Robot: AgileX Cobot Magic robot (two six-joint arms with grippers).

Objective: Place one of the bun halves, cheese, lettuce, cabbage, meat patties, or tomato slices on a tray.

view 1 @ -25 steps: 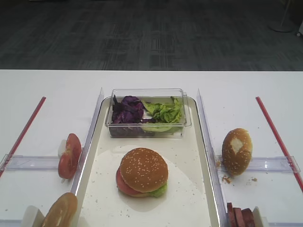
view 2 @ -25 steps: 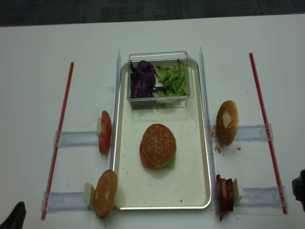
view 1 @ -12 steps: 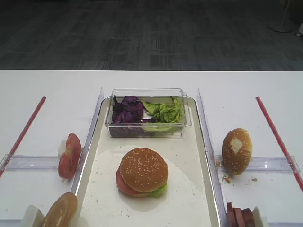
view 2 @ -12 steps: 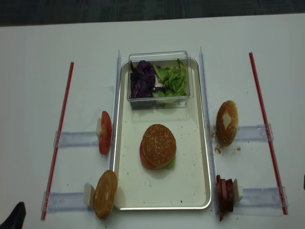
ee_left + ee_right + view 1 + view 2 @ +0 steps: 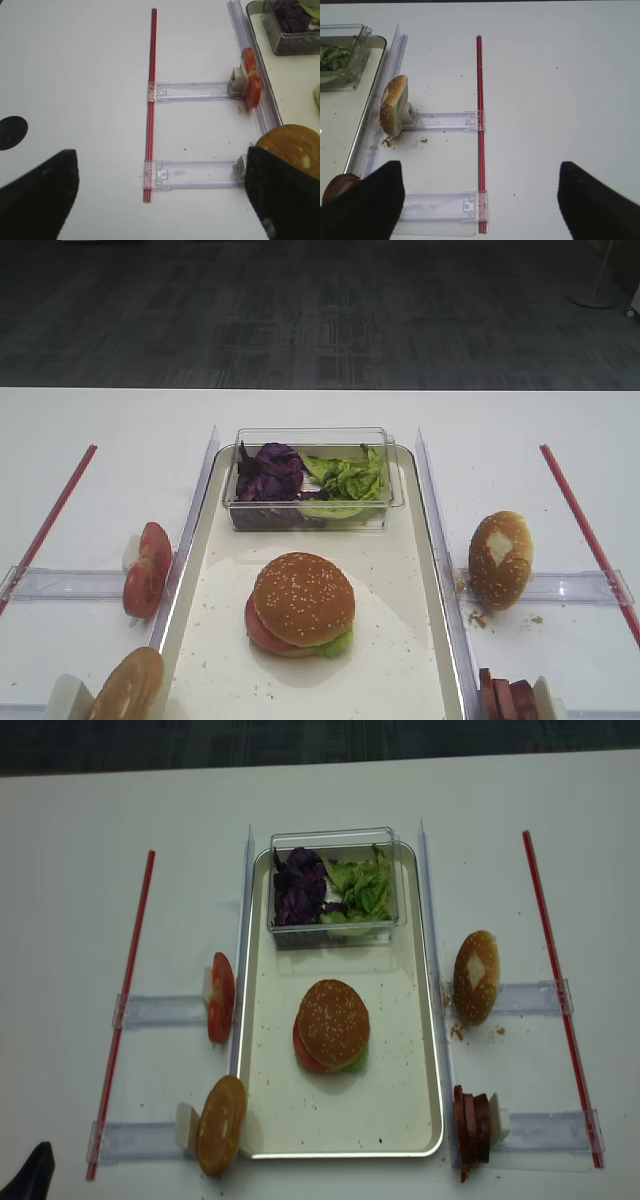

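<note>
So the tray (image 5: pixel 425 1050) sits in the middle of the white table (image 5: pixel 80 810), and there's a stacked burger on it: the seeded bun half (image 5: pixel 333 1020) on top, with tomato and a bit of lettuce peeking out underneath. At the tray's far end is a clear box (image 5: pixel 335 840) holding the cabbage (image 5: pixel 298 888) on the left and the lettuce (image 5: pixel 362 888) on the right.

Left of the tray, the tomato slices (image 5: pixel 220 996) stand on edge in a clear holder, and closer to the camera a glossy seedless bun (image 5: pixel 221 1124) leans on another holder. On the right there's the seeded bun with the pale patch (image 5: pixel 476 976), crumbs under it, and the meat patties (image 5: pixel 472 1125) lined up near the front corner. A red strip (image 5: pixel 125 990) runs down each side.

Right gripper (image 5: pixel 480 200): fingers (image 5: pixel 367 205) spread wide apart, nothing between them, hovering above the table near the patties. Left gripper (image 5: pixel 160 195): fingers (image 5: pixel 37 192) also wide apart and empty, over the table left of the glossy bun.
</note>
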